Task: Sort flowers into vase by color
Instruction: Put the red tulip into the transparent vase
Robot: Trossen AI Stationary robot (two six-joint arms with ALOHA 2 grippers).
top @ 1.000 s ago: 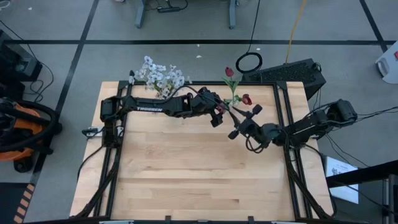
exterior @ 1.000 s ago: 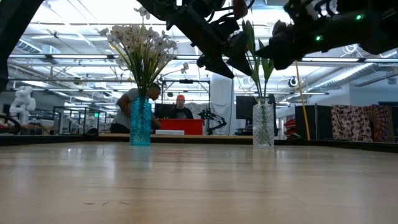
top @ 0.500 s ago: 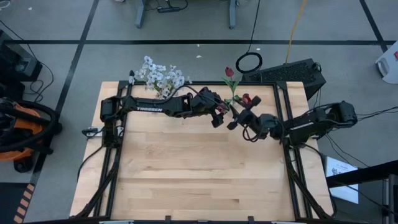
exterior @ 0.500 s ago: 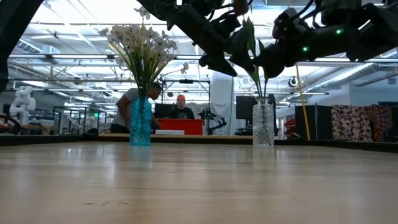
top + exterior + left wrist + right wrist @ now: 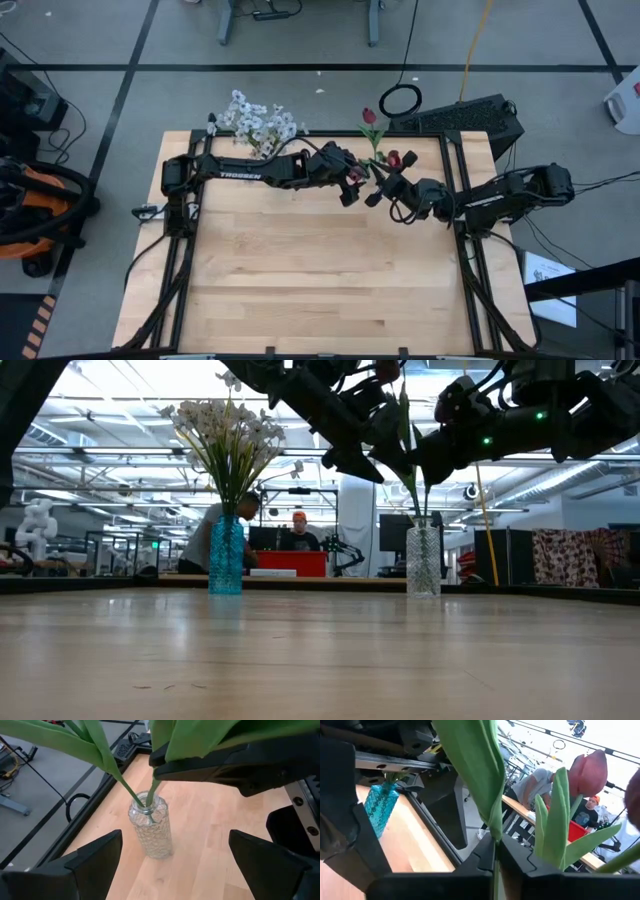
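A pale wooden table (image 5: 300, 280) fills the overhead view, with two dark robot arms meeting over its far edge. The left arm (image 5: 250, 170) stretches across from the left side; the right arm (image 5: 500, 195) reaches in from the right. Seen from table height, a workshop lies beyond, where two people (image 5: 295, 532) stand behind a red panel (image 5: 288, 563).

Near the far left of the table stands a blue vase (image 5: 226, 555) holding the sprays of white blossoms (image 5: 225, 430). Farther right along the same edge stands a clear textured glass vase (image 5: 150, 827), with green tulip stems (image 5: 142, 800) entering its mouth.

The left gripper (image 5: 350, 185) hangs above the clear vase with its fingers (image 5: 95, 857) spread wide on either side of it, gripping nothing. The right gripper (image 5: 385, 187) sits just beside the left one, above the same vase, its jaws pressed together on a leafy tulip stem (image 5: 492, 827). A dark red tulip bud (image 5: 590, 772) shows just beyond that grip in the right wrist view.

From above, one red bud (image 5: 368, 116) stands past the table's far edge and another red bud (image 5: 395, 158) sits close beside the right gripper.
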